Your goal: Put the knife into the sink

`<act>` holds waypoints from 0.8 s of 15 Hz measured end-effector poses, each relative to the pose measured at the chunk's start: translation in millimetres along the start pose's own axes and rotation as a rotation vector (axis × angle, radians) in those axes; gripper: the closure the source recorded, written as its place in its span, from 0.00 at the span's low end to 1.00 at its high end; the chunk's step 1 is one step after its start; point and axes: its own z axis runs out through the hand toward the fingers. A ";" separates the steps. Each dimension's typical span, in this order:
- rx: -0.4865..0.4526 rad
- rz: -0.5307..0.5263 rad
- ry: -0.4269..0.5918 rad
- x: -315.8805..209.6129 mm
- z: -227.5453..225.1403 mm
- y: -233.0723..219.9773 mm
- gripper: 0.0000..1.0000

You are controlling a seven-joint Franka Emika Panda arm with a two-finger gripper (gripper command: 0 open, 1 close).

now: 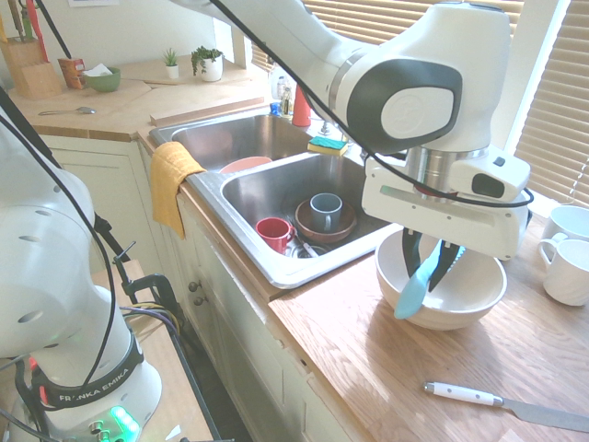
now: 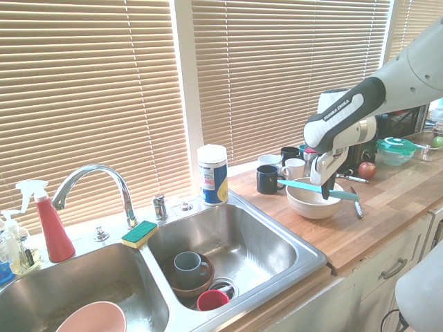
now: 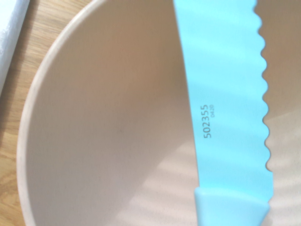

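The smaller stainless steel sink basin (image 1: 276, 189) holds a grey mug (image 1: 324, 211) standing in a brown bowl (image 1: 317, 230), with a red cup (image 1: 274, 234) beside them. The larger adjoining basin (image 2: 41, 290) holds a pink bowl (image 2: 93, 319). On the wooden countertop (image 1: 396, 368) stands a white round bowl (image 1: 479, 290). Above it, the claw (image 1: 431, 262) points straight down, its fingers pinching the light turquoise plastic serrated knife (image 1: 416, 285), which slants across the bowl with one end reaching past the rim.

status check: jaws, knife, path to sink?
Jaws narrowed around knife, grip unconfirmed. Knife lies across white bowl. Sink holds mugs, bowl.
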 end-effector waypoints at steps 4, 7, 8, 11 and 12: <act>0.000 -0.005 0.001 0.2 -0.5 -3.2 1.00; 0.016 0.008 0.003 5.0 -10.5 -3.2 1.00; 0.019 0.008 0.012 7.6 -19.5 -3.6 1.00; 0.035 -0.005 0.054 6.6 -57.3 -9.7 1.00; 0.044 -0.017 0.072 2.7 -72.5 -15.5 1.00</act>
